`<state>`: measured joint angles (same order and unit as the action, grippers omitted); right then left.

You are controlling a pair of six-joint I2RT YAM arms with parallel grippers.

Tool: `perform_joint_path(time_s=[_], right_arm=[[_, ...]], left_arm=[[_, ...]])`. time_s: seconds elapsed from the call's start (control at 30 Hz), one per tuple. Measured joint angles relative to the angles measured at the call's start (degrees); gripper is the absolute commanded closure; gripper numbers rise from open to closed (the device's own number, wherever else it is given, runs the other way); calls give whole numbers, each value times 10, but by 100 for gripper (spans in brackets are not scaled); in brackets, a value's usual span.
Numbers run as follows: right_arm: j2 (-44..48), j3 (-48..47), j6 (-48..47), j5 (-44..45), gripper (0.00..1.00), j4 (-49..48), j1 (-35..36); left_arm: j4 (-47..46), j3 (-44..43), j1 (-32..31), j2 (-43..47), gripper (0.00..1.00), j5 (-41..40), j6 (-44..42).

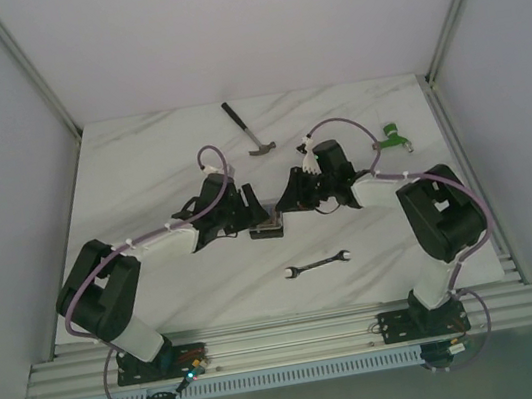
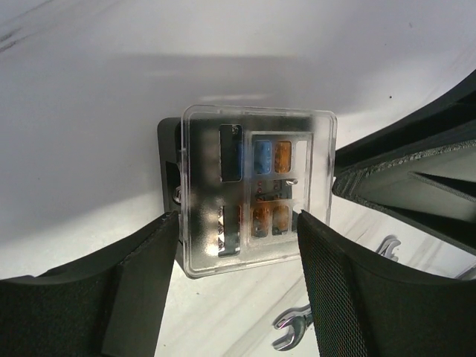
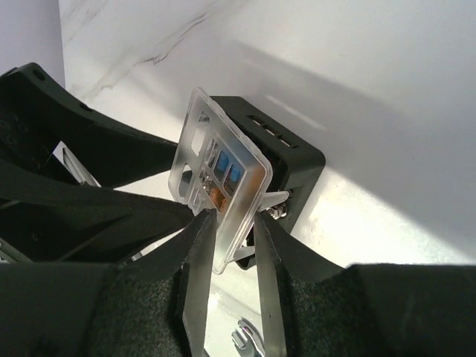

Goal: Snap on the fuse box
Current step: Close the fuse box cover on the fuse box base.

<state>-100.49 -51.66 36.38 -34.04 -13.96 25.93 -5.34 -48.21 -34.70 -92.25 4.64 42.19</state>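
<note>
While the fuse box (image 1: 268, 223) sits at the middle of the table (image 1: 140, 169) between both arms, its clear cover (image 3: 219, 178) leans tilted over it, not yet seated. Your right gripper (image 3: 230, 245) pinches the cover's edge, jaws narrow. Your left gripper (image 2: 236, 217) stands wide astride the box, and whether it presses cannot be told. Next you need to level the cover squarely and press it down

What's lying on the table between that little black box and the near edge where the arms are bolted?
A small silver wrench lies there, apart from the fuse box; the top view shows it whole.
</note>
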Motion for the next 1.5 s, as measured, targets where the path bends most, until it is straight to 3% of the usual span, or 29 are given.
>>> perform_joint_path(time_s=[0.6, 0.77, 1.03, 1.5], right_arm=[[-21, -10, -11, 11, 56, 14, 6], [-21, -11, -22, 20, 63, 26, 12], [-21, -23, -36, 35, 69, 46, 17], [-15, -33, -63, 54, 70, 66, 30]], left_arm=[[31, -12, -9, -2, 24, -43, 0], [33, -12, -10, -2, 27, -45, 2], [39, -12, -25, -3, 42, -47, 2], [44, 1, -33, 13, 39, -59, 2]])
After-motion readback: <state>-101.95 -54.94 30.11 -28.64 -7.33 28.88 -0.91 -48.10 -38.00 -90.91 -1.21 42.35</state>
